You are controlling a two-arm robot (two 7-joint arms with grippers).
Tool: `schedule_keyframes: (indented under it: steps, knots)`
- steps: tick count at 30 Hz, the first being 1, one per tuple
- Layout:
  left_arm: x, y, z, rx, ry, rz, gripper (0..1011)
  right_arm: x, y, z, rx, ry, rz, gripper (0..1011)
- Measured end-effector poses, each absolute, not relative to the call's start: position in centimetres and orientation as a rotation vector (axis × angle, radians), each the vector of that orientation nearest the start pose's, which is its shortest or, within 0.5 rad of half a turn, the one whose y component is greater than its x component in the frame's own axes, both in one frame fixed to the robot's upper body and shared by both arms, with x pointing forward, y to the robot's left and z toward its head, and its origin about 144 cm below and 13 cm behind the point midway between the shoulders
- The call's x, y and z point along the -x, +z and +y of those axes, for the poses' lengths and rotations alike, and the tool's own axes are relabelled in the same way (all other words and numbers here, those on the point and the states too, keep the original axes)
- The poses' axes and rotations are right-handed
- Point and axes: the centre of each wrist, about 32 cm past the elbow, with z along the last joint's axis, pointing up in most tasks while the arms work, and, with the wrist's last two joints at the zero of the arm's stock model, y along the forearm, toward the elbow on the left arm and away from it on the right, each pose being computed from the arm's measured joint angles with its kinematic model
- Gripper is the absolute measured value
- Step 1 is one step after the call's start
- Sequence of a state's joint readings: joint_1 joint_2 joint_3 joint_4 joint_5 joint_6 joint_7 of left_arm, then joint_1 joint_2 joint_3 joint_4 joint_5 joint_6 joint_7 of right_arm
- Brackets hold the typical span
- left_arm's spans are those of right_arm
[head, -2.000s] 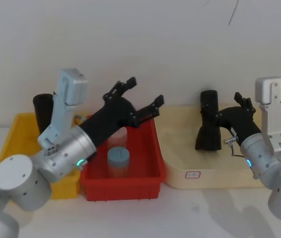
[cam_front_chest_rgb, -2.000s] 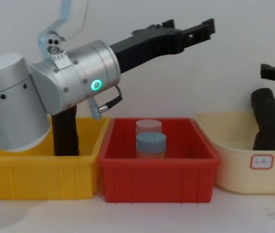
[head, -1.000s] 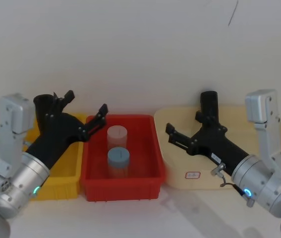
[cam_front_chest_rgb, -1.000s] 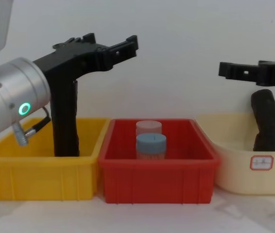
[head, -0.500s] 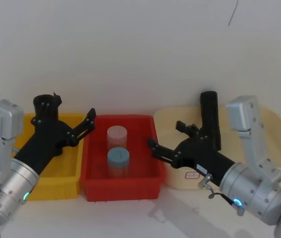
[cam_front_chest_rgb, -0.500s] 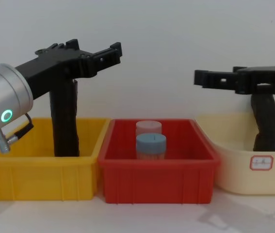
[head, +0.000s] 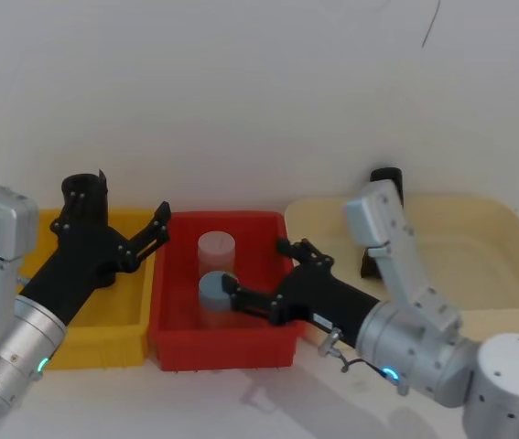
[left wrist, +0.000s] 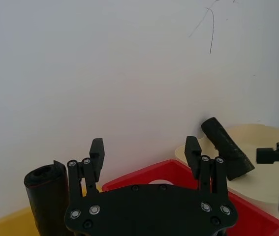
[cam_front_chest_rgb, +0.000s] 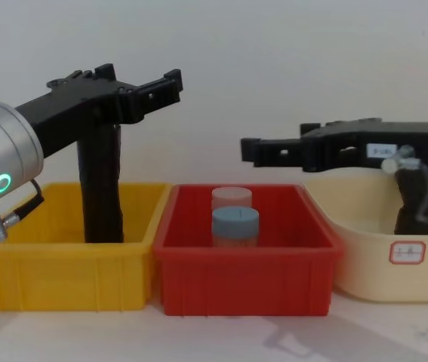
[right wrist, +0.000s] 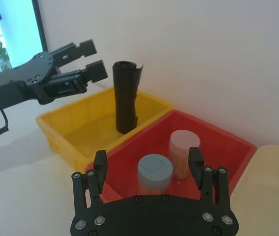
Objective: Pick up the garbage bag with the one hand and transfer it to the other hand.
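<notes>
The garbage bag [head: 81, 194] [cam_front_chest_rgb: 100, 188] [right wrist: 126, 96] is a black crinkly roll standing upright in the yellow bin [head: 103, 343]. My left gripper [head: 131, 229] [cam_front_chest_rgb: 142, 83] [left wrist: 144, 147] hovers open at the height of the roll's top. The roll stands just outside its fingers, on the side away from the red bin. My right gripper [head: 257, 270] [cam_front_chest_rgb: 274, 147] [right wrist: 147, 157] reaches over the red bin [head: 222, 343], open and empty, pointing toward the left gripper and the roll.
Two cups stand in the red bin: a pale one [head: 216, 249] behind a blue-lidded one [cam_front_chest_rgb: 235, 222]. A second black roll [cam_front_chest_rgb: 417, 200] [left wrist: 225, 147] leans in the beige tray [cam_front_chest_rgb: 364, 256] on the right. A white wall rises close behind the bins.
The right gripper has swung left from the beige tray to above the red bin. The left gripper, earlier over the red bin, has drawn back beside the upright roll and now barely moves.
</notes>
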State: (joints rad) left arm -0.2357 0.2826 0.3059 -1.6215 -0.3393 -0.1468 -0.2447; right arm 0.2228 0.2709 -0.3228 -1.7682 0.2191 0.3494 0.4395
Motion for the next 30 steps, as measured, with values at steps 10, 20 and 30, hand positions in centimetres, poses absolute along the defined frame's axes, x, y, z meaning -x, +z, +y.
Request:
schedule_keyframes:
  steps: [10, 20, 30]
  knots:
    - [-50.4, 122.4, 21.2, 0.253, 1.006, -0.241, 1002, -50.4, 125.4, -17.2, 0.182, -0.756, -0.062, 1000]
    - [-50.4, 122.4, 21.2, 0.252, 1.008, -0.241, 1002, -52.2, 125.3, -16.1, 0.253, -0.735, -0.056, 1000]
    - [-50.4, 122.4, 21.3, 0.252, 1.009, -0.241, 1002, -54.0, 125.2, -15.6, 0.306, -0.740, -0.038, 1000]
